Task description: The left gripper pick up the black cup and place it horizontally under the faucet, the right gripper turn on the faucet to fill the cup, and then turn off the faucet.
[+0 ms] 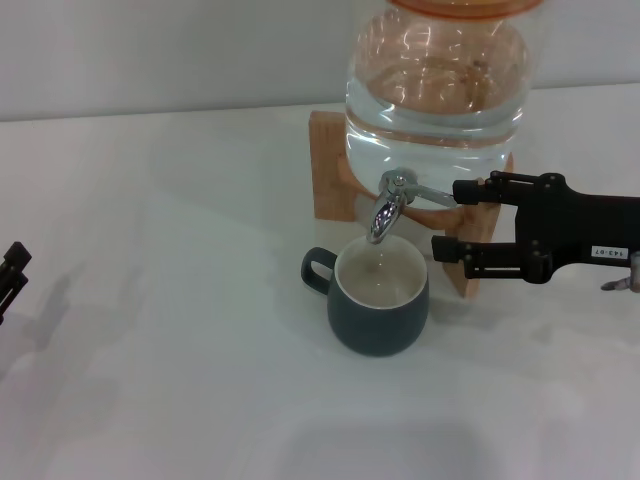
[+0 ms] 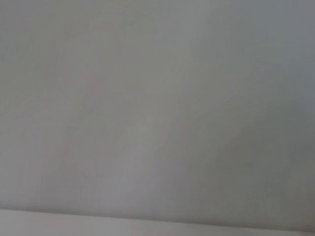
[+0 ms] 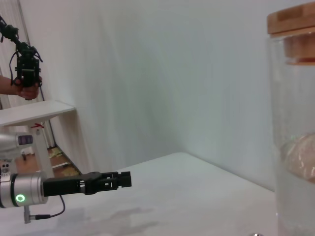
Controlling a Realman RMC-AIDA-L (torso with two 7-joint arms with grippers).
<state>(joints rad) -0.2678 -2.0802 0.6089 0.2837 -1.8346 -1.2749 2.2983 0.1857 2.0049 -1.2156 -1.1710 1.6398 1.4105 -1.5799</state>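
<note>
The black cup [image 1: 378, 305] stands upright on the white table, handle to the left, its cream inside directly under the spout of the chrome faucet [image 1: 386, 208]. The faucet's short lever points right. My right gripper [image 1: 455, 220] is open just right of the cup, its upper finger at the lever's tip; I cannot tell if they touch. My left gripper [image 1: 12, 272] is at the table's far left edge, open and empty. It also shows in the right wrist view [image 3: 118, 180] with its green light. The left wrist view shows only a blank surface.
The clear water jar [image 1: 435, 95] with an orange-brown lid sits on a wooden stand [image 1: 330, 170] behind the cup; the jar also shows in the right wrist view [image 3: 295, 137]. A person's hand with a device [image 3: 25, 73] and a white side table [image 3: 37, 113] are far off.
</note>
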